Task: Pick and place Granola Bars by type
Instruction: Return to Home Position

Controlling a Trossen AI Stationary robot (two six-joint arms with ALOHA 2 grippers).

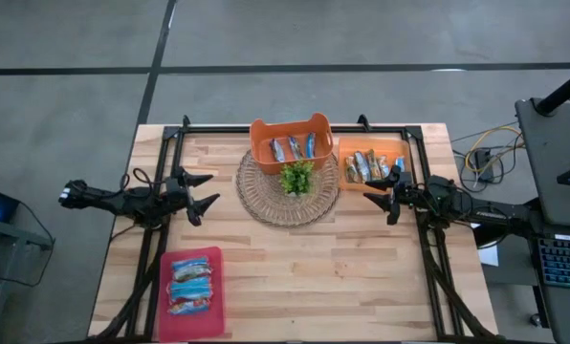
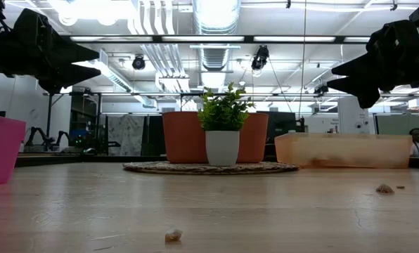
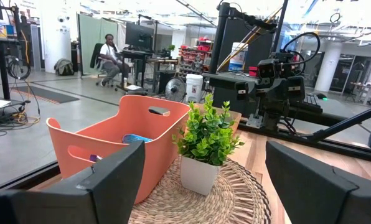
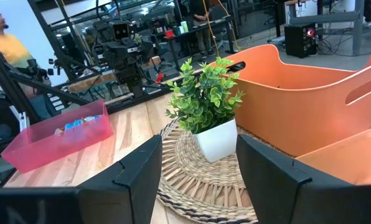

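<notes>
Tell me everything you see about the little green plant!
The little plant has bushy green leaves, plastic-looking, in a small white pot that narrows downward. It stands upright near the middle of a round woven mat, close beside the orange bin; whether they touch cannot be told.

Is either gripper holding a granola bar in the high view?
No, the left gripper and the right gripper are both open and empty, apart from every bin.
</notes>
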